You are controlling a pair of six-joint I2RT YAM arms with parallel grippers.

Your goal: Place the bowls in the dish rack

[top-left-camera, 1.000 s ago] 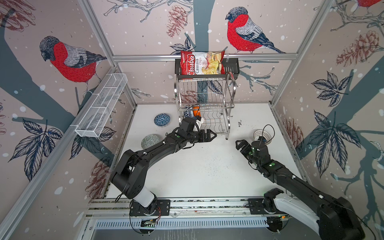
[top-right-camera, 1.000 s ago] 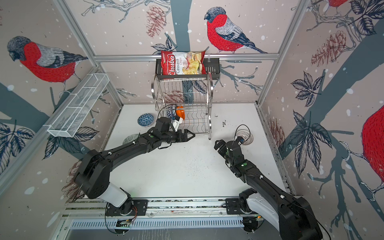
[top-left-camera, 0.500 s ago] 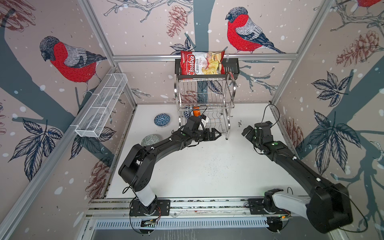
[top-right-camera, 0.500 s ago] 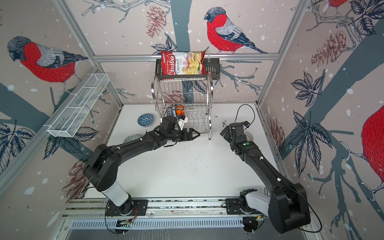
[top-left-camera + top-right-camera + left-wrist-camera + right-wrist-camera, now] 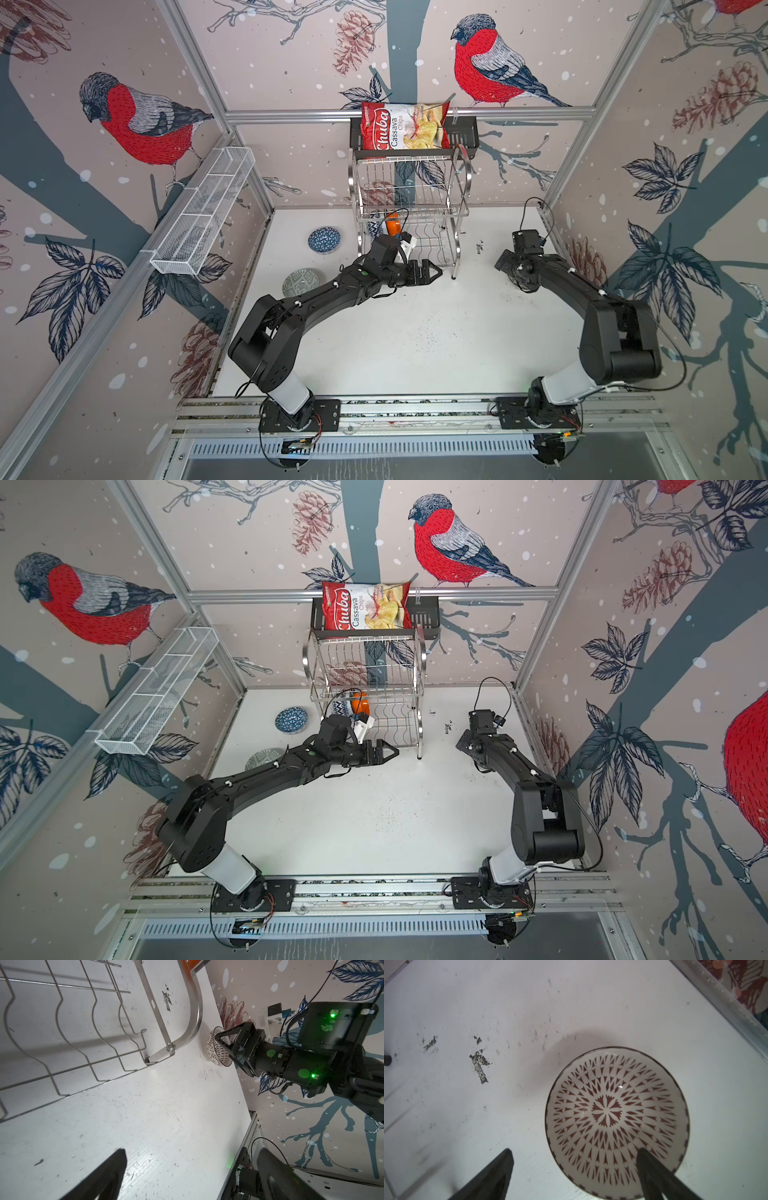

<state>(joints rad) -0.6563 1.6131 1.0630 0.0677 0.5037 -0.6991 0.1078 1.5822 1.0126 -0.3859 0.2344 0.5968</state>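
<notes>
Red-brown patterned bowl [image 5: 616, 1118] sits upright on tabletop [image 5: 467, 1126], directly under R gripper [image 5: 574, 1150]. One finger is over the inside, the other outside over bare table, w/ the rim btwn them. Jaws apart, not pinching, so no grip yet. Orange bowl [image 5: 392, 224] and blue/white patterned bowl [image 5: 375, 227] stand on edge in lower tier of dish rack [image 5: 455, 253], close beside L gripper's wrist [image 5: 434, 272]. L gripper: jaws wide, empty, tips by the rack's front edge. Blue triangle-pattern bowl [image 5: 324, 240] and grey-green bowl [image 5: 301, 282] are upright on the table back along L arm's outer side, well apart from R gripper. Upper tier looks empty. Est. progress: 2 of 5 visible bowls racked, 3 left, w/ the red-brown one looking next up. No other bowls in view.
</notes>
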